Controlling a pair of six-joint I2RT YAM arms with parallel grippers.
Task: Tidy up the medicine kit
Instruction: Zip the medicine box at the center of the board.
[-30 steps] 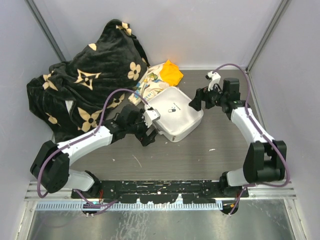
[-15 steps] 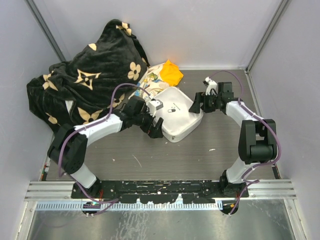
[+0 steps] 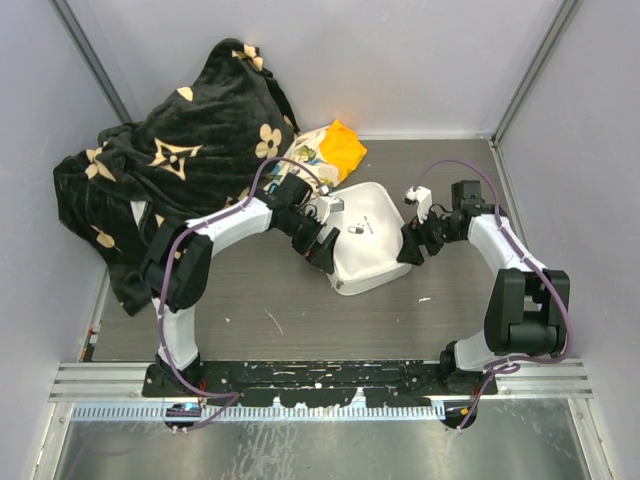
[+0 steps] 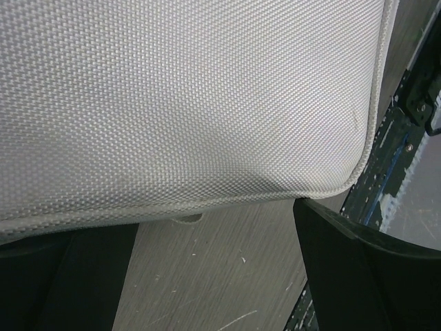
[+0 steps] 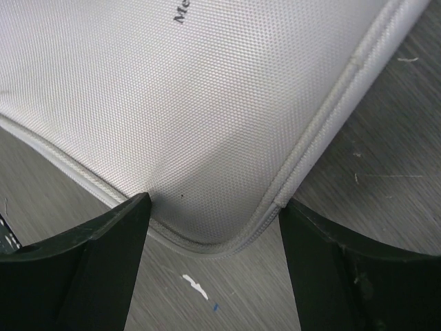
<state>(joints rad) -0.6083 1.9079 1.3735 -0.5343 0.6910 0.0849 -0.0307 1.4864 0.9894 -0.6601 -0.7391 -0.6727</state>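
Grey scratched table, plain grey walls. Your medicine kit sits mid-table, pill logo up, skewed to the table edges. Left gripper is at its left side, jaws spread wide along the kit edge. Right gripper straddles the right corner with its fingertips right at the piping. You can't tell whether it's clamping. The floral-and-orange bundle is just behind the kit, and the black patterned blanket is back left.

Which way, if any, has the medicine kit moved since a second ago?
Yes: the medicine kit slid slightly right and nearer, away from the orange cloth, and turned.
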